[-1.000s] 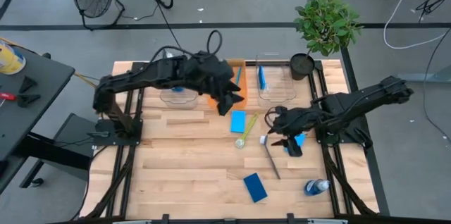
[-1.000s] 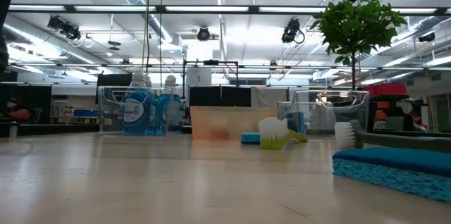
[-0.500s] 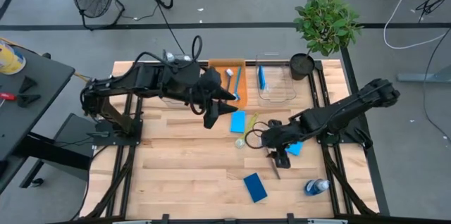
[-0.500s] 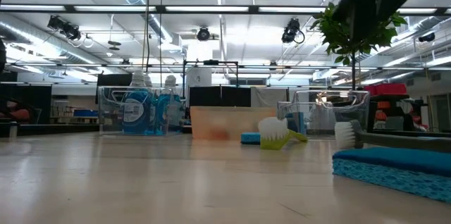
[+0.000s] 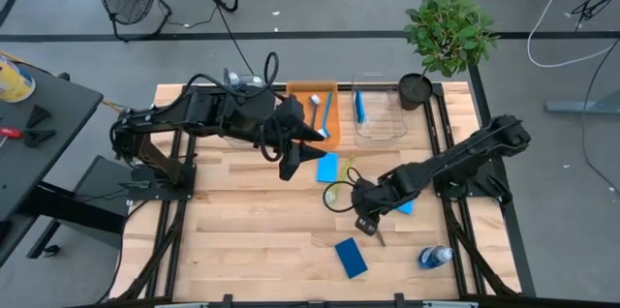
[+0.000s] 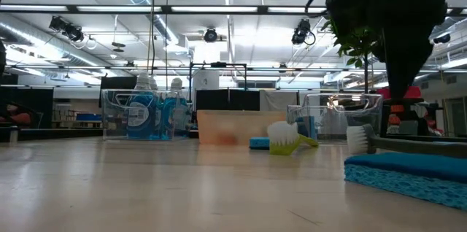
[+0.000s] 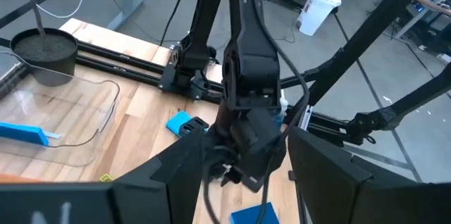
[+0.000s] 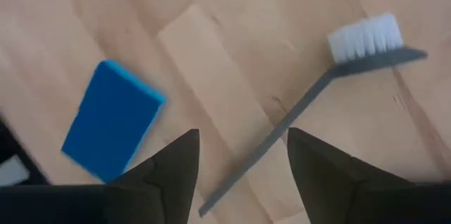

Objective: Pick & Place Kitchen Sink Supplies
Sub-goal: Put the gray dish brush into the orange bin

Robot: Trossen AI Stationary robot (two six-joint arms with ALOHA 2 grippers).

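My right gripper (image 5: 366, 223) hangs open, pointing down over the dark grey brush (image 8: 296, 111). Its fingers stand on either side of the thin handle near its free end (image 8: 243, 171) without touching it. The white bristle head (image 8: 365, 36) lies farther off. A flat blue sponge (image 8: 113, 129) lies beside the brush, near the front edge (image 5: 351, 257). My left gripper (image 5: 312, 145) hovers open and empty in front of the orange bin (image 5: 312, 90). A second blue sponge (image 5: 327, 167) and a yellow-green brush (image 5: 343, 174) lie mid-table, and a clear bottle (image 5: 435, 256) lies near the front right corner.
The orange bin holds a blue brush (image 5: 326, 112). A clear bin (image 5: 380, 126) beside it holds an upright blue sponge (image 5: 359, 107). Another clear bin with blue bottles (image 6: 142, 115) stands at the far left. A potted plant (image 5: 448, 32) stands at the far right corner. A third sponge (image 5: 405, 207) lies under my right arm.
My right gripper has come down and moved toward the table's left and near edge, rolling about its axis, until it hangs over the grey brush's handle. My left gripper has drawn back a little from the orange bin toward the table's left, then stopped.
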